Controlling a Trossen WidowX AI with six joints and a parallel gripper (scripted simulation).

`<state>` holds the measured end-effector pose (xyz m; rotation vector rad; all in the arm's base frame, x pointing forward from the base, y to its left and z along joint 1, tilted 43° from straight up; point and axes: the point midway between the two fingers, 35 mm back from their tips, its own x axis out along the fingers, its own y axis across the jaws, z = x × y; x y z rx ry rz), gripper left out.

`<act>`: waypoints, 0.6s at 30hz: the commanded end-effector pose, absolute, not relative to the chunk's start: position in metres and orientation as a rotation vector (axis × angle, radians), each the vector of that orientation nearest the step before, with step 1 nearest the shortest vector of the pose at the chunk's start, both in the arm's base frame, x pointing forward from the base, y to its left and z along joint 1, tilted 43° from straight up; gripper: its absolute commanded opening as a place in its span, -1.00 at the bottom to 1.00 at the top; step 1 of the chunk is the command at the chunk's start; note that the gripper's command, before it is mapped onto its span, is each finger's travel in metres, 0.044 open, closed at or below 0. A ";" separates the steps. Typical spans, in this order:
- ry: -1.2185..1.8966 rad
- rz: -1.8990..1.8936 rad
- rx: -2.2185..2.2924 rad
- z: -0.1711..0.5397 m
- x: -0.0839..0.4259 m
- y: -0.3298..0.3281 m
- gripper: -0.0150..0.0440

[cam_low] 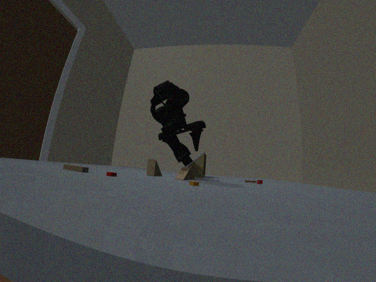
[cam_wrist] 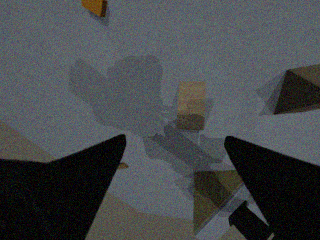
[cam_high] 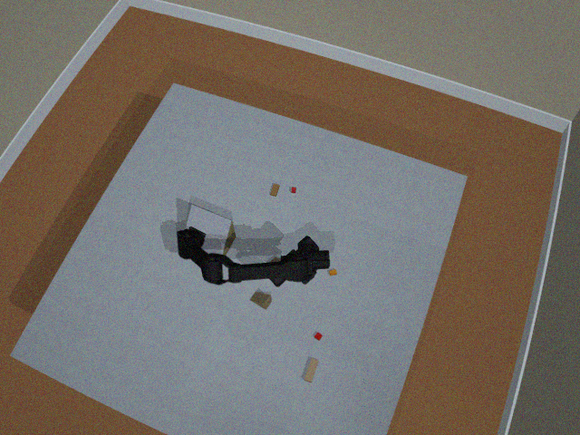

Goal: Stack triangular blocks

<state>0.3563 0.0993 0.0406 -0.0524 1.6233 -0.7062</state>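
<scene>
No lettering, label, brand, number or sign can be read on anything, from twelve o'clock right round the dial.
</scene>
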 end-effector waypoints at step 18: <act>1.671 -0.830 -0.208 -0.017 0.334 0.050 1.00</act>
